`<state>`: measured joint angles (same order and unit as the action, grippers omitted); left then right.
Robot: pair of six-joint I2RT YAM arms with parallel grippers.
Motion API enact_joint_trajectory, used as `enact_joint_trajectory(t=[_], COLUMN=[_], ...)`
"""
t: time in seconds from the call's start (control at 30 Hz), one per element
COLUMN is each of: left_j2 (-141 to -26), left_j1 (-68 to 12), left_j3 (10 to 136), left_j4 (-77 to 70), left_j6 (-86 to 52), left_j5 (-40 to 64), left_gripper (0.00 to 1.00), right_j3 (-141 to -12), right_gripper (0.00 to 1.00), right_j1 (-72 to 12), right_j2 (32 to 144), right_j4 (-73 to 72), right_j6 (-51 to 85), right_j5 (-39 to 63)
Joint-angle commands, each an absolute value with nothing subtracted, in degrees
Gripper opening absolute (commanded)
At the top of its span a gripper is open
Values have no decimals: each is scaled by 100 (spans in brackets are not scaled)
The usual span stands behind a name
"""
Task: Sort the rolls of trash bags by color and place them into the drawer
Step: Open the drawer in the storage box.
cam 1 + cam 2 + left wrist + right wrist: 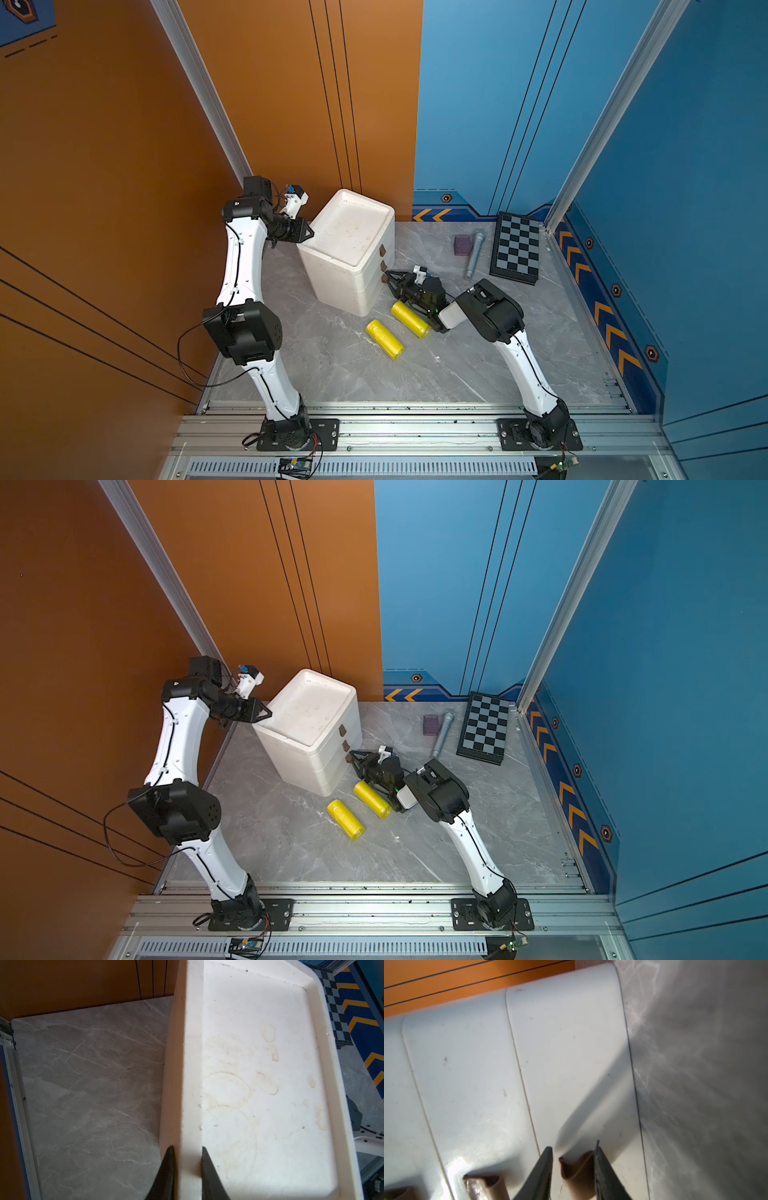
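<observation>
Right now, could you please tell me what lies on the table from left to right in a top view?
Going across: white drawer unit, front yellow roll, rear yellow roll, purple cube, grey tube, chessboard.

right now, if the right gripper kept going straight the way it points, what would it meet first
The brown handle of the bottom drawer, which sits between the fingers of the right gripper. The drawer's white front lies just behind it, so contact looks very near.
</observation>
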<state>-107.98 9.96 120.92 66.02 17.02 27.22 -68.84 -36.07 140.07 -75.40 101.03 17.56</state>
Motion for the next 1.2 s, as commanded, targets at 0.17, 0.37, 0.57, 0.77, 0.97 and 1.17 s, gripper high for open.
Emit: enact_joint_trajectory(t=[0.17, 0.37, 0.57, 0.77, 0.97, 1.17], left_j2=[-10405, -10397, -10388, -10380, -10378, -10404], left_j1=[945, 947, 947, 951, 981, 1020], left_j3=[12375, 12380, 12378, 12359, 12405, 12410], left_j4=[6475, 6472, 6473, 6474, 6477, 6471], left_j6=[1327, 1336, 1341, 1335, 1336, 1314], left_j5=[4122, 4126, 4123, 4108, 4097, 3965], left_gripper=[0, 0, 0, 0, 0, 0], right_j3=[-6566, -6525, -6557, -6464, -6209, -5673], right_gripper=[21, 18, 14, 0, 0, 0], right_j1=[-3678, -3691, -3698, -3675, -3545, -3256], right_j2=[14120, 14141, 14120, 14091, 13916, 13599], right_j4=[-7910, -7911, -7822, -7913, -8000, -8121], right_j6=[10283, 10292, 10270, 10283, 10256, 10190], right_j5=[1624, 1636, 1694, 1653, 1660, 1730])
